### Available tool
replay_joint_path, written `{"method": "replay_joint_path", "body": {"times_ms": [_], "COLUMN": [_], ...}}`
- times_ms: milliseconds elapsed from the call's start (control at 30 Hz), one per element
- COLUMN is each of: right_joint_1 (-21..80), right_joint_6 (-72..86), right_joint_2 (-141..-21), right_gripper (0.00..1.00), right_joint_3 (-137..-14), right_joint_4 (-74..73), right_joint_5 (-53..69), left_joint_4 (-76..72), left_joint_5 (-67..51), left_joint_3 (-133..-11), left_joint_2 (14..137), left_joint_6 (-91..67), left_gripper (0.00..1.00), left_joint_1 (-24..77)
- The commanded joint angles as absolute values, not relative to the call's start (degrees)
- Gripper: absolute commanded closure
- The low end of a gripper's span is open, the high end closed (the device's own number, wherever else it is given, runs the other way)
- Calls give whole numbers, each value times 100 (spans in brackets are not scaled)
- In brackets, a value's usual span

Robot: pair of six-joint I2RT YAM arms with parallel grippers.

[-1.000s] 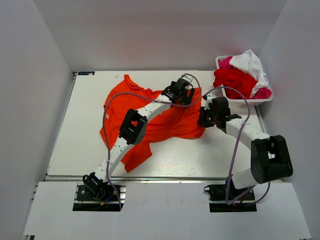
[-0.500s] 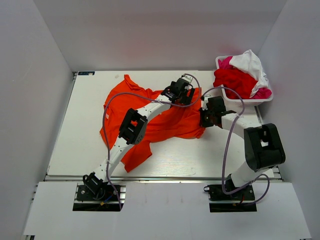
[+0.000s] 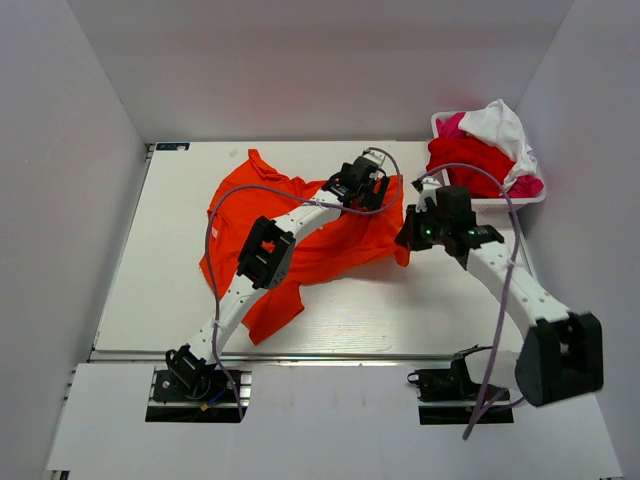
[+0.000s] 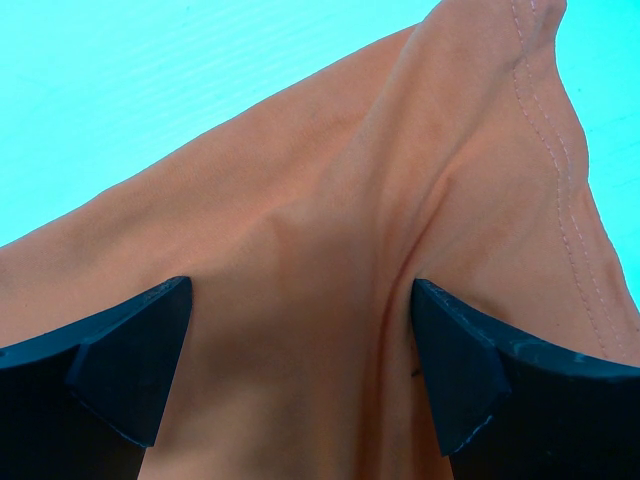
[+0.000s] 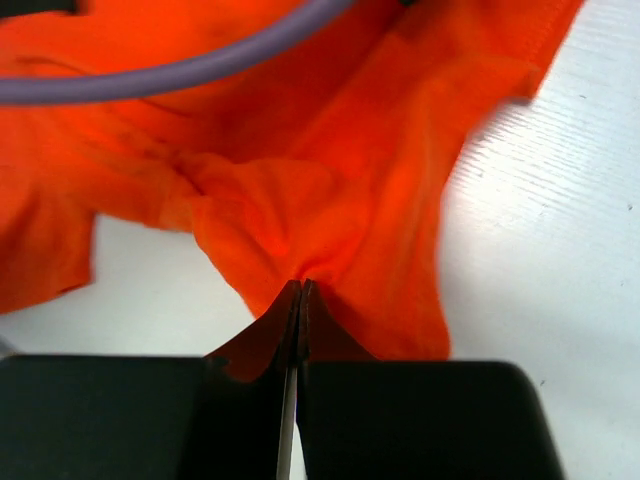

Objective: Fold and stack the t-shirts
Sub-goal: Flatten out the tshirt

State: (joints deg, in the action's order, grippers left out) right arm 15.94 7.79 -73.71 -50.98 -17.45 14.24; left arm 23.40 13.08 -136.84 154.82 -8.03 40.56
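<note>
Right gripper (image 5: 298,287) clenched on a pinched fold of the bright orange soft cloth t-shirt (image 3: 345,250). Left gripper (image 4: 300,300) stands spread over the same cloth, apparently released.

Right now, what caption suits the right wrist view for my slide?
Right gripper, jaws shut, pinches a bunched fold of the orange t-shirt over the white table.

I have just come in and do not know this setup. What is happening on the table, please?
Two robot arms are handling a bright orange cloth t-shirt, crumpled on the white table. The right gripper is shut on a pinch of its edge; the left gripper is open over the cloth. Red, pink and white shirts sit heaped in a white plastic basket at the far right.
</note>
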Motion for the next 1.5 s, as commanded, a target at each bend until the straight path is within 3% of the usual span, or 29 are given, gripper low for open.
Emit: {"method": "replay_joint_path", "body": {"times_ms": [0, 233, 300, 367, 433, 467, 567, 967, 1200, 1333, 1467], "right_joint_1": [1617, 1617, 1617, 1626, 1626, 1626, 1600, 1547, 1486, 1468, 1433], "right_joint_6": [976, 931, 941, 1010, 1185, 1230, 1327, 2109, 2381, 2592, 2856], "right_joint_2": [-6692, -6214, -6144, -6100, -6056, -6047, -6055, -6626, -6996, -7014, -7066], "right_gripper": [100, 98, 92, 73, 60, 41, 10, 10, 10, 10, 13], "right_joint_3": [-4966, -4746, -4615, -4414, -4272, -4115, -4034, -4728, -4755, -4536, -4421], "right_joint_4": [-2530, -3277, -3488, -4050, -4447, -4526, -4483, -3419, -3226, -3208, -3401], "right_joint_5": [1872, 2180, 2329, 2364, 2233, 2076, 1794, 160, 184, -252, -992], "left_joint_4": [3718, 3718, 3718, 3718, 3718, 3718, 3718, 3393, 3393, 3524, 3717], "left_joint_5": [1468, 1468, 1468, 1468, 1468, 1468, 1406, 809, 694, 949, 1527], "left_joint_3": [-13245, -13245, -13245, -13192, -13192, -13192, -13192, -13104, -13211, -12281, -10559], "left_joint_2": [15847, 15899, 15899, 15899, 15899, 15899, 15899, 15295, 14161, 13072, 11686], "left_joint_6": [-580, -632, -633, -633, -633, -633, -633, -299, 26, -131, -737], "left_gripper": [0, 0, 0, 0, 0, 0, 0, 0, 0, 0, 0], "left_joint_1": [4017, 4017, 4017, 4017, 4017, 4017, 4017, 4017, 4017, 4017, 3885]}}
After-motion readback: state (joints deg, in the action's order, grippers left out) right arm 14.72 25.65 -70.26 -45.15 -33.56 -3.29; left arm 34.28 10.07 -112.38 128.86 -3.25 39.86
